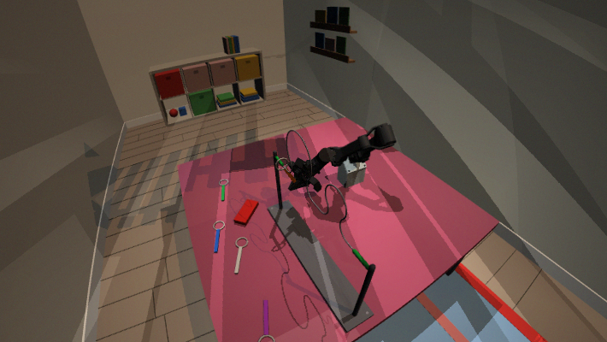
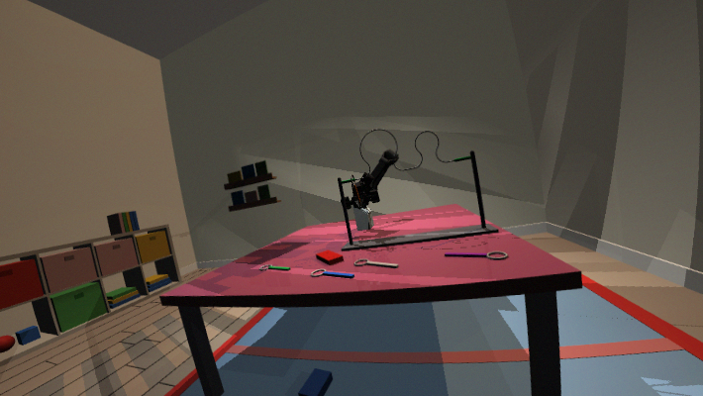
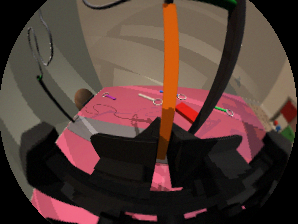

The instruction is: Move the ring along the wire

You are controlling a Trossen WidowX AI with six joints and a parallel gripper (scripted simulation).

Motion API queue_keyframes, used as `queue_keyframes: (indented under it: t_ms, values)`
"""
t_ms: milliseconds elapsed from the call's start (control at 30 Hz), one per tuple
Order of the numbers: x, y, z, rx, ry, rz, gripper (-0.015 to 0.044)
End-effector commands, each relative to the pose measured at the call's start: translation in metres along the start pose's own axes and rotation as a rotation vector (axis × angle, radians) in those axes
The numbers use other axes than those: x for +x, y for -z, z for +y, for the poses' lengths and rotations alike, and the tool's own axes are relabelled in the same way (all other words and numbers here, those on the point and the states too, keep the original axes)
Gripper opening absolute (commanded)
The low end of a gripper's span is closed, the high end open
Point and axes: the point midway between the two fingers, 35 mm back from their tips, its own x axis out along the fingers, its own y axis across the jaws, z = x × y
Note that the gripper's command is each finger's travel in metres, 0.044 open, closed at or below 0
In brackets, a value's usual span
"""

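Note:
The ring [image 1: 282, 158] is around the green part [image 2: 349, 181] [image 3: 222, 3] beside the near-left post [image 1: 278, 184] [image 2: 346, 213] [image 3: 220, 75]. Its orange handle [image 1: 291, 176] [image 2: 357, 192] [image 3: 170, 60] slants down from it. My gripper [image 1: 294, 182] [image 3: 161, 120] is shut on the lower end of the handle. The ring itself is out of the wrist view. The grey wire [image 1: 291, 131] [image 2: 378, 130] loops high and passes across the gripper in the top view; their distance cannot be told. The other green part [image 1: 361, 258] [image 2: 462, 158] meets the far post [image 1: 363, 291] [image 2: 478, 193].
A grey base plate [image 1: 316, 256] joins the posts. On the pink table lie a red block [image 1: 246, 212] [image 2: 330, 256] [image 3: 187, 112] and loose rings with green [image 1: 222, 193], blue [image 1: 216, 241], white [image 1: 238, 261] and purple [image 1: 266, 317] handles.

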Motion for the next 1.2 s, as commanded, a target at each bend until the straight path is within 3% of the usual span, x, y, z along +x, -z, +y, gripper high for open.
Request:
queue_keyframes:
  t_ms: [0, 1167]
  values:
    - [-0.001, 0.0, -0.006, -0.005, 0.003, 0.001, -0.015]
    - [0.005, 0.015, -0.009, -0.005, 0.002, 0.001, -0.015]
